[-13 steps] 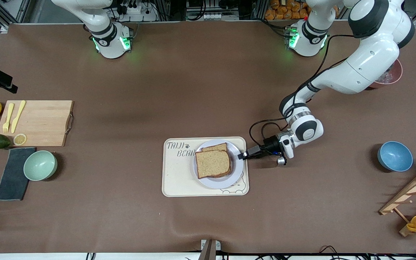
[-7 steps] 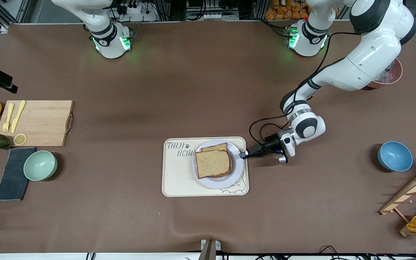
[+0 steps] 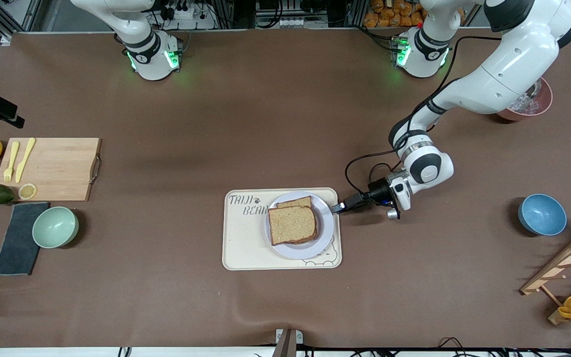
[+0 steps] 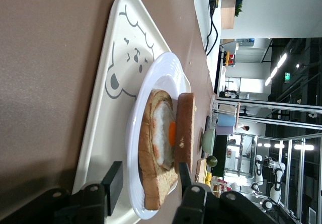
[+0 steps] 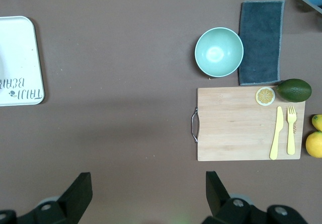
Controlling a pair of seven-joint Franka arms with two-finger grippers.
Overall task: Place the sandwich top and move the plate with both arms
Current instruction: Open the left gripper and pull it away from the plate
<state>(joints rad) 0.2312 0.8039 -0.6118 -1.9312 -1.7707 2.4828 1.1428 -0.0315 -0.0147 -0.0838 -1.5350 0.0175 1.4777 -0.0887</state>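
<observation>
We see the brown tabletop (image 3: pixel 275 124) with the two white arms based along its upper edge; the left arm (image 3: pixel 503 74) reaches down over it, while the right arm (image 3: pixel 137 34) waits up high, its base and black gripper in the front view. Toward the right arm's end lies a wooden cutting board (image 3: pixel 52 168) carrying a yellow fork and knife. Near the middle lies the cream tray (image 3: pixel 246 238) with a bear drawing, and on its half toward the left arm's end sits the plate (image 3: pixel 310 250). On the plate the sandwich top (image 3: pixel 291 224) rests on the lower slice (image 4: pixel 153 183), which bears a fried egg (image 4: pixel 163 133); the top slice is shifted a little nearer the front camera, so that the lower one's edge peeks out. The left pincer (image 3: pixel 339 208) is low at the tray's edge toward the left arm's end, just beside the plate rim; in its wrist view its fingers (image 4: pixel 113 181) stand partly apart on either side of the plate's rim, gripping nothing we can make out. The right pincer (image 5: pixel 148 191) hangs wide open and empty over bare tabletop near the cutting board and the mint-green bowl (image 3: pixel 55 227).
</observation>
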